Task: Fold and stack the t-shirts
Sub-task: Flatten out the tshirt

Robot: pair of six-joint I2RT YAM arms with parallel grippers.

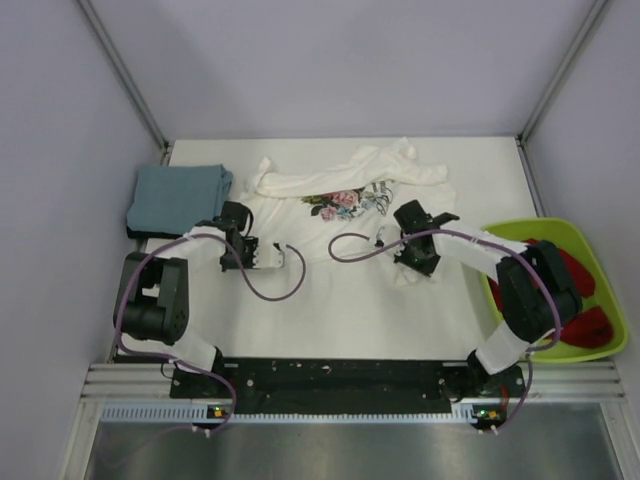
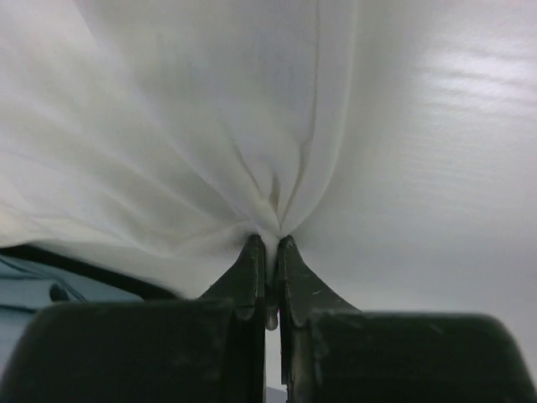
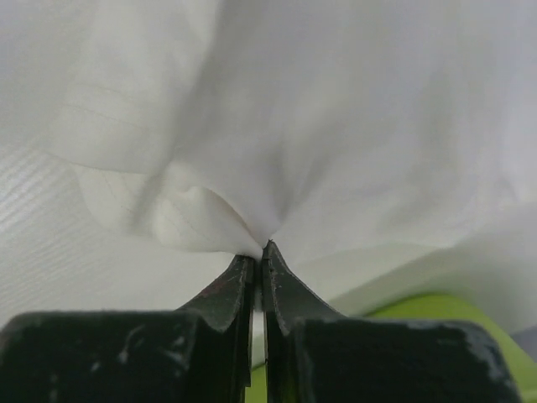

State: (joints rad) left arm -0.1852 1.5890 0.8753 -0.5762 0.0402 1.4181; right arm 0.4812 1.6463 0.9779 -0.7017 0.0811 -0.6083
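The white t-shirt [image 1: 340,195] with a pink-red flower print lies bunched across the middle of the table. My left gripper [image 1: 228,222] is shut on its left edge; the left wrist view shows white cloth [image 2: 210,126] pinched between the fingertips [image 2: 253,252]. My right gripper [image 1: 402,222] is shut on its right lower edge, with white cloth [image 3: 294,126] pinched in the right wrist view. A folded blue-grey t-shirt [image 1: 178,196] lies at the far left on a black one [image 1: 135,233], of which only an edge shows.
A lime-green bin [image 1: 590,262] holding red cloth [image 1: 590,325] stands at the right edge, beside the right arm. Purple cables loop over the table in front of both wrists. Grey walls close in the back and sides.
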